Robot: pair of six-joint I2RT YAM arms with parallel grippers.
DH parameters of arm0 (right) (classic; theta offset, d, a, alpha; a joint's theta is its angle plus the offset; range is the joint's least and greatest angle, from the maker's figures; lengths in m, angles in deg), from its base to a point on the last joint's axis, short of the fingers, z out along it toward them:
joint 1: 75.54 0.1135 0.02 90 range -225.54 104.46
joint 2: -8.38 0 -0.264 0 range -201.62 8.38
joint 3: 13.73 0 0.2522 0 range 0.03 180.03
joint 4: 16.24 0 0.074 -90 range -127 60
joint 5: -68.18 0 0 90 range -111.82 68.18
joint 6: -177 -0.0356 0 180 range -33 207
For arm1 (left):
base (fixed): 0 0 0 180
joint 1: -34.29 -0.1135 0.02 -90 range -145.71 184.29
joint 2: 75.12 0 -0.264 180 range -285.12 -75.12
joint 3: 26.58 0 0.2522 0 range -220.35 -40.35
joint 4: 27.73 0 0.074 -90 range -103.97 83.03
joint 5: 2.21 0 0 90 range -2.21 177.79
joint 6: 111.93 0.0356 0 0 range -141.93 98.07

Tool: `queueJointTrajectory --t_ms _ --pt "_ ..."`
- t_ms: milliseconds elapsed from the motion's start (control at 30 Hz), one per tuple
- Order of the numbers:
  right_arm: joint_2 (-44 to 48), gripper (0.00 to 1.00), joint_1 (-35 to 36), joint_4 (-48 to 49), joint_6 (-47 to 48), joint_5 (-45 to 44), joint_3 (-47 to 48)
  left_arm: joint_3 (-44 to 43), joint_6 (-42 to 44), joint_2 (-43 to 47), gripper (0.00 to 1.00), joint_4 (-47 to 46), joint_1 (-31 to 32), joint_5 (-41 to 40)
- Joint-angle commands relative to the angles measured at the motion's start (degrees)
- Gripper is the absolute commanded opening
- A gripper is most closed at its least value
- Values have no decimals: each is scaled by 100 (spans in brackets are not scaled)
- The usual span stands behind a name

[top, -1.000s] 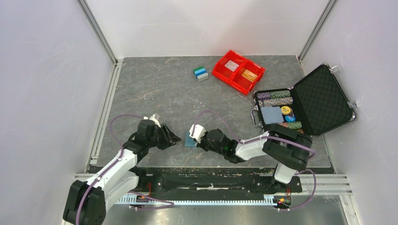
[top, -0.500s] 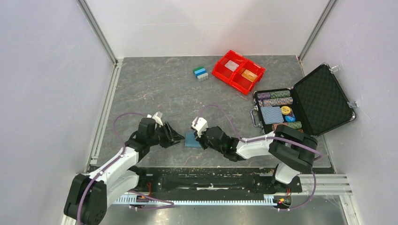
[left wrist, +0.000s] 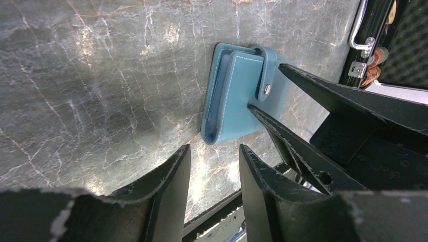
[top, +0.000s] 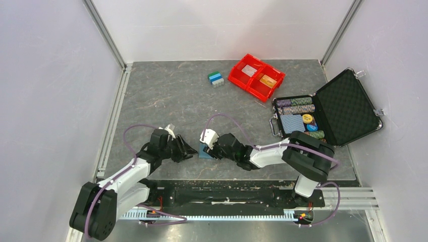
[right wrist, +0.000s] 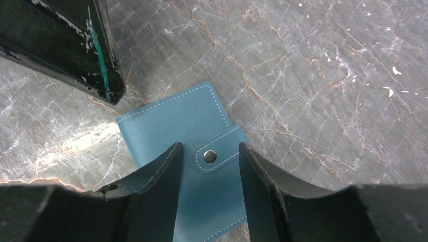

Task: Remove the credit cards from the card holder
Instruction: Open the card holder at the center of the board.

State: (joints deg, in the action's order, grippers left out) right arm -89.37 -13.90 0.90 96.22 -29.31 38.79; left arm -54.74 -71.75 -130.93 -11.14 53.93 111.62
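Note:
The card holder (top: 203, 151) is a teal-blue stitched wallet lying flat on the table, folded shut with its snap strap (right wrist: 212, 156) fastened. It also shows in the left wrist view (left wrist: 237, 96) and the right wrist view (right wrist: 171, 126). No credit cards show at it. My right gripper (top: 207, 149) is open, its fingertips (left wrist: 262, 113) over the holder on either side of the strap; I cannot tell whether they touch it. My left gripper (top: 192, 148) is open and empty, pointing at the holder's left edge with a small gap (left wrist: 213, 148).
A red two-compartment bin (top: 256, 75) at the back holds a whitish flat item and an orange one. A small blue-green block (top: 216, 78) lies beside it. An open black case (top: 348, 108) with chips and a patterned deck stands at the right. The table's near edge is close behind both grippers.
My right gripper has opened over the holder. My left gripper has barely moved. The holder has not moved.

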Motion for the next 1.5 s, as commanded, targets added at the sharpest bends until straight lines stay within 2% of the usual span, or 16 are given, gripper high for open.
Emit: queueJointTrajectory --t_ms 0,133,300,400,633,800,1133,1300,1467 --pt "-235 48 -45 99 362 250 105 32 -186 136 47 -133 9 -146" --pt "-434 44 -46 126 289 97 45 25 -143 109 47 -126 13 -145" --pt "-435 13 -46 135 8 -190 -115 -2 -90 19 47 -122 14 -133" --pt "-329 0 -45 232 -199 -195 -241 -19 -89 9 47 -129 13 -128" --pt "-117 0 -98 -43 -1038 -367 -91 -59 -89 41 47 -119 13 -100" --pt "201 0 -161 -575 -1646 -439 138 -66 -67 82 48 -118 13 -10" --pt "555 0 -401 -909 -3164 91 133 -236 -71 -51 49 -265 51 421" --pt "611 0 -447 -901 -3650 60 77 -420 -379 -134 48 -789 323 712" --pt "617 0 -457 -836 -3947 139 31 -438 -729 -388 40 -1474 653 757"
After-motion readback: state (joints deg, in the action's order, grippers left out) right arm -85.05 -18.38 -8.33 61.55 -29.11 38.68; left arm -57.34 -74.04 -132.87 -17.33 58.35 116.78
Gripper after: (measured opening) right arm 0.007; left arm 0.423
